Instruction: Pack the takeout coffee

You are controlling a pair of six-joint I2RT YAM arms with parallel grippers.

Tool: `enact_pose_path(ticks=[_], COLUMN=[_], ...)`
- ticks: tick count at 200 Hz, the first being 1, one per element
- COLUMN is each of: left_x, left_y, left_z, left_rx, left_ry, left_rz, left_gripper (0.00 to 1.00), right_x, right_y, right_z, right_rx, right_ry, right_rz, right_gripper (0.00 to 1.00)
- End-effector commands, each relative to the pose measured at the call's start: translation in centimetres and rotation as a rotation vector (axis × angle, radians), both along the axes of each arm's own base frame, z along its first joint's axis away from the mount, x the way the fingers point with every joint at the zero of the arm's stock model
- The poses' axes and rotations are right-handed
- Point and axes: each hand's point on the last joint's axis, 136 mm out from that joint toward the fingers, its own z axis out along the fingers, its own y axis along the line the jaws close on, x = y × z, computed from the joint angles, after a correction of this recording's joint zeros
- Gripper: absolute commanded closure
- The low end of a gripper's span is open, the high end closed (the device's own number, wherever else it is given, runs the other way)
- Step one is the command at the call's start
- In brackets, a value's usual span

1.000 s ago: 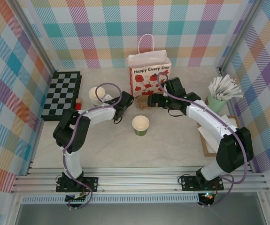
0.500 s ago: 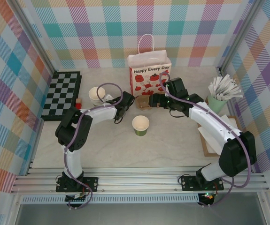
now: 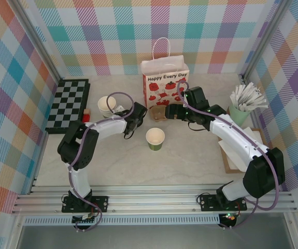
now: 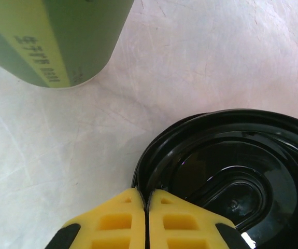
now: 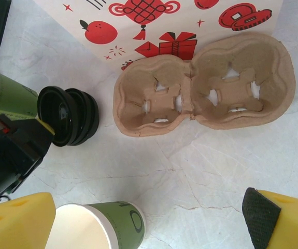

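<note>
The left fingers (image 4: 112, 223) are pressed together at the rim of a black lid (image 4: 231, 171) before the paper bag (image 3: 165, 88) — a hold cannot be confirmed. The right fingers (image 5: 14, 218) are spread wide, empty. The coffee cup (image 3: 155, 137) is stood lidless, further before the bag.

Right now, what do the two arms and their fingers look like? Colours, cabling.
The left arm and right arm both have white links with black joints. A purple cable loops along each. The left fingers are yellow moulded blocks with recessed pockets and black side patches. The right fingers are yellow, one with a black pad.
</note>
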Motion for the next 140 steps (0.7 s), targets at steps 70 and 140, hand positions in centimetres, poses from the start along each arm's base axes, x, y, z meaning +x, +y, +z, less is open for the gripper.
enact_pose_path(ticks=[70,140], left_x=[-4.3,-3.7], left_y=[-0.6,-0.8], left_z=[2.6,7.0], left_rx=[0.006,0.065], left_ry=[0.112,-0.002], left_rz=[-0.216,-0.367], left_gripper=[0.97,1.00], right_x=[0.6,-1.5], right_y=[1.3,7.5], right_z=[-0.2,0.7], right_rx=[0.041,0.270], right_ry=[0.019,0.077], right_rz=[0.033,0.357], right_gripper=[0.05,0.08])
